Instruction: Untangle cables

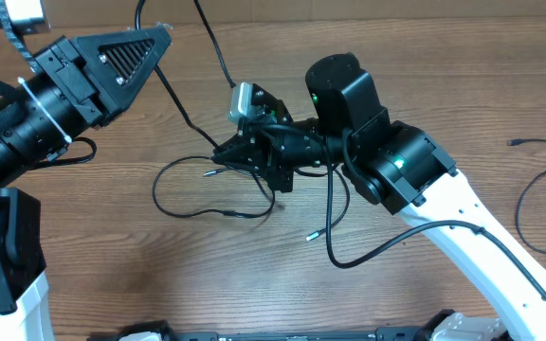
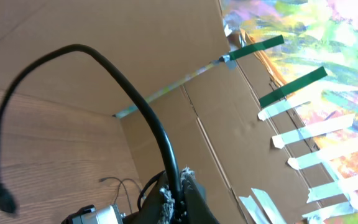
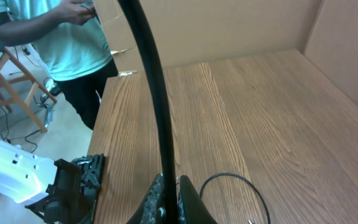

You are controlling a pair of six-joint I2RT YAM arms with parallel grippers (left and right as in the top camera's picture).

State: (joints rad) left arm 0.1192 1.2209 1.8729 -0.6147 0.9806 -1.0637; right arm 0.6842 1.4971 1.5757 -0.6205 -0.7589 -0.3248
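Nearest the robot's side: a thin black flexible cable (image 1: 245, 215) with pale plug tips is lying in loose, overlapping loops on the brown wood-grain surface (image 1: 93, 237). Two plug tips are showing free and pointing different ways. The loops are crossing one another just beside and beneath the right arm, so by my reading a snarl is sitting there.

Off to the right: a lone cable (image 1: 518, 216), also thin and black, is lying well apart from the loops and curving out of frame. I am judging that one as already separated.

Mid-surface: the black two-finger right claw (image 3: 168, 198) is pinching narrow on an upright cable (image 3: 154, 81), which is rising straight from between its fingers. Another loop is lying flat near it.

Farther: the black left claw (image 2: 178, 198) is hanging above the surface, clamped narrow on an arching cable (image 2: 157, 130) that is bending up and over, its dark end drooping toward the wood. Whether both claws are holding one and the same cable, I cannot tell.

Farthest: a brown cardboard wall (image 2: 73, 31) is backing the surface, and a person in a teal shirt (image 3: 73, 37) is standing past its end.

Progress, as a judgement: partway. One cable is lying clear and one is being drawn out, while the looped one is waiting to be untangled.
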